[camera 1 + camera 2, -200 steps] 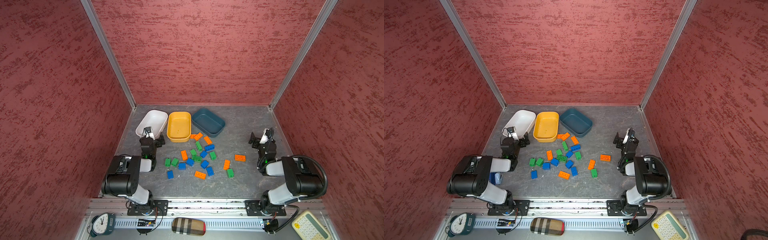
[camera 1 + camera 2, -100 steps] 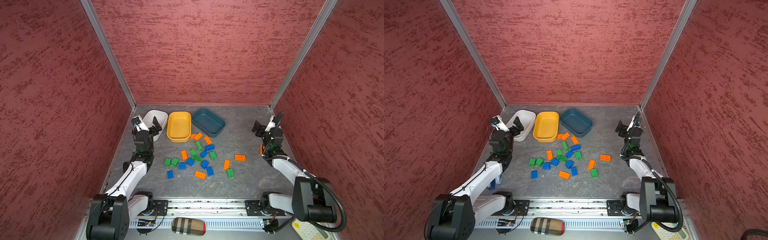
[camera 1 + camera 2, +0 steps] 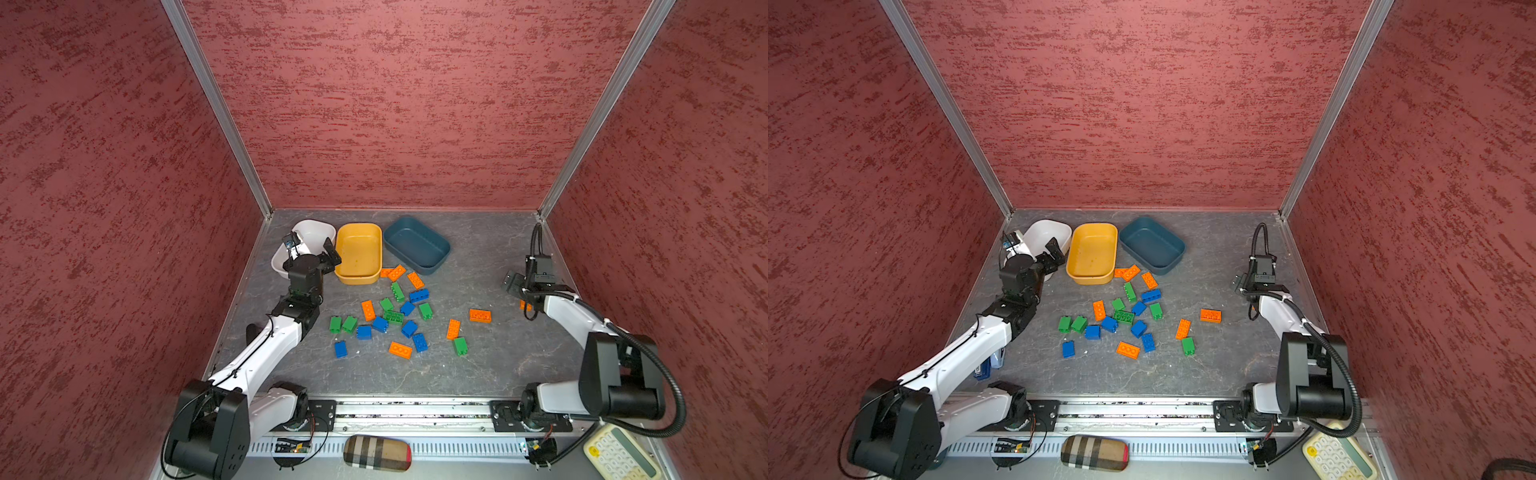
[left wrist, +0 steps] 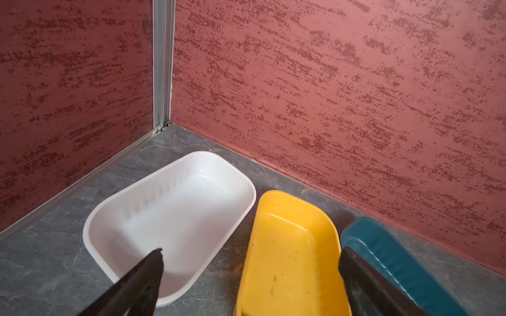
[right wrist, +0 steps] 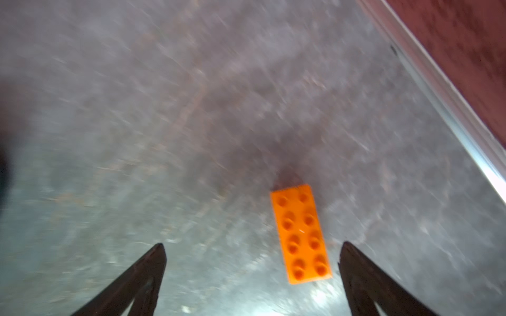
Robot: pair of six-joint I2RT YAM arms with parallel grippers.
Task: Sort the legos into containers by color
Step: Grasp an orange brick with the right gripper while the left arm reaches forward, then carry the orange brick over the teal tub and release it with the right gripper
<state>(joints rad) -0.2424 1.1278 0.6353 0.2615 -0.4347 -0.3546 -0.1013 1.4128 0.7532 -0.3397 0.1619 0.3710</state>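
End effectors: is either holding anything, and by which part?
Nothing is held: the left end effector and the right end effector are both open and empty.

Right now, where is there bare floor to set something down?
Bare: the back right stretch between the teal tub, back wall and right tool; also the near strip between the legos and front rail. Crowded: the middle, legos scattered before the yellow tub, and back left, the left tool near the white tub.
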